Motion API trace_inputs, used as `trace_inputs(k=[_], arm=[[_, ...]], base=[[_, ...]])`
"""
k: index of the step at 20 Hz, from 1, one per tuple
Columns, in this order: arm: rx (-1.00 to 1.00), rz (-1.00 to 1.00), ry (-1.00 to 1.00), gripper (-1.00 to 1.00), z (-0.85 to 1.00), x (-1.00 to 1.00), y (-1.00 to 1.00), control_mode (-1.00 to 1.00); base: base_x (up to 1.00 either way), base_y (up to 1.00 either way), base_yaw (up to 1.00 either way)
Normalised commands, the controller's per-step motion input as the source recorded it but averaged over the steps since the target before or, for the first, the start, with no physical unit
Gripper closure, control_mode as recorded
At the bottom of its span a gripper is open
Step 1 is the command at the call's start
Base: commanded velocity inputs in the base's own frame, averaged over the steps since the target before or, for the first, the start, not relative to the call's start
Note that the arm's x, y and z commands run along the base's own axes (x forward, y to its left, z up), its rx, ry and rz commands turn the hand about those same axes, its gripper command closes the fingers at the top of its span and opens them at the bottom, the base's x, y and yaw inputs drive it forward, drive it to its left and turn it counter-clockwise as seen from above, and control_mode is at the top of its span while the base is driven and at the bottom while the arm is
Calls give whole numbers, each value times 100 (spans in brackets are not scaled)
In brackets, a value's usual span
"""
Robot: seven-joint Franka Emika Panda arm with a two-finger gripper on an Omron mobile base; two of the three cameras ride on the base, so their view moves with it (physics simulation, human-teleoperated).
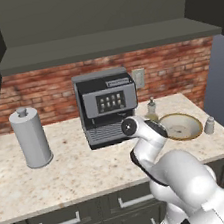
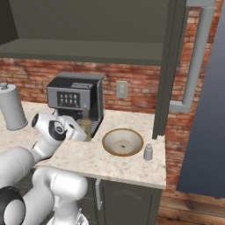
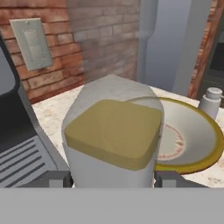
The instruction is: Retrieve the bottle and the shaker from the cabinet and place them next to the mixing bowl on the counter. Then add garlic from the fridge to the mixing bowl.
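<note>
Hand: my hand is closed around the bottle, one finger at each side of its lower body, low over the worktop.
Bottle: it stands upright in my grip, between the coffee machine and the mixing bowl, just beside the bowl's rim. I cannot tell whether its base is touching the worktop.
Handling: clear walls with yellowish liquid inside, so I judge it rigid, smooth, rather slippery and weighted low. The broad flat sides are the place to hold; the narrow neck would let it swing.
Shaker: the shaker stands on the far side of the bowl, near the worktop's end.
Bowl: shallow, yellow-rimmed, empty as far as I see.
Beyond: a paper towel roll stands well apart, on the machine's other side.
</note>
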Motion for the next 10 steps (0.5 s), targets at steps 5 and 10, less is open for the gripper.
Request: trace_inputs(k=[5,10], arm=[[1,-2,0,100,-36,12,-6,-100],[0,-6,0,100,-23,12,-3,-100]], base=[[0,0,0],[0,0,0]])
